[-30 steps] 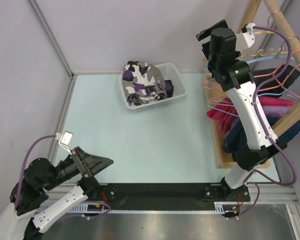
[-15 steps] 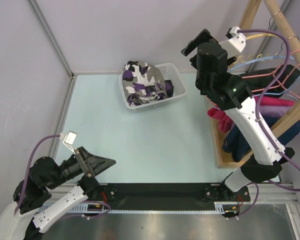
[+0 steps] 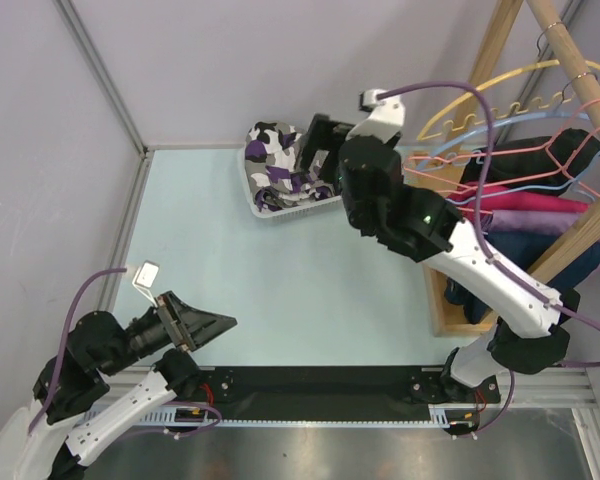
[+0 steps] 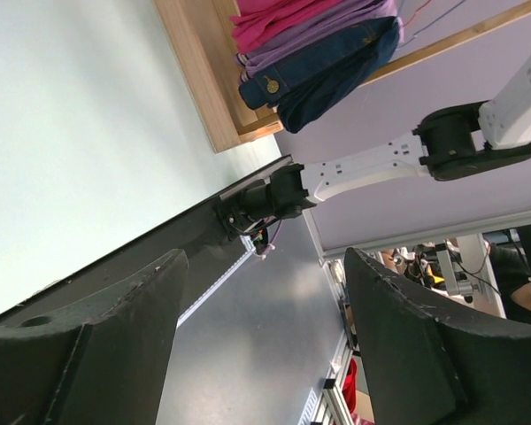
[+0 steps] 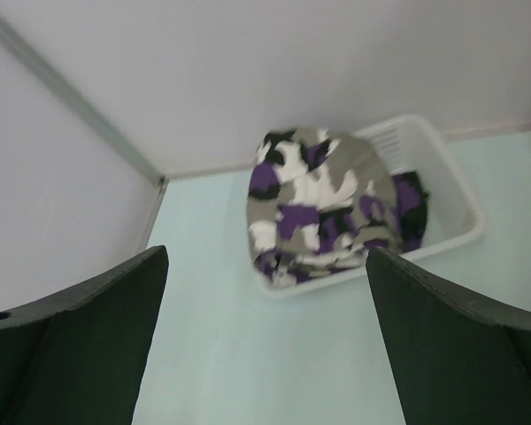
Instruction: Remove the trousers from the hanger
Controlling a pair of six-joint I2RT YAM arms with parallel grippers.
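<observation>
The purple, black and white trousers (image 3: 272, 160) lie bunched in a white basket (image 3: 358, 190) at the back of the table; they also show in the right wrist view (image 5: 323, 208). The yellow hanger (image 3: 540, 68) hangs bare on the wooden rail at the upper right. My right gripper (image 3: 320, 150) is open and empty, just right of the trousers and over the basket; in its own view (image 5: 265, 266) the jaws stand wide apart, facing the basket (image 5: 451, 226). My left gripper (image 3: 205, 325) is open and empty at the near left, with its jaws apart in its own view (image 4: 265, 266).
A wooden rack (image 3: 570, 40) stands at the right with pink wire hangers (image 3: 540, 150), a light blue hanger (image 3: 525, 186), a pink garment (image 3: 540, 215) and a navy garment (image 3: 505, 250). Its wooden base (image 4: 203, 80) lies along the table's right edge.
My right arm has swung left and down from the rack toward the basket, with the gripper open. The yellow hanger now shows bare on the rail. The left arm has barely moved.
</observation>
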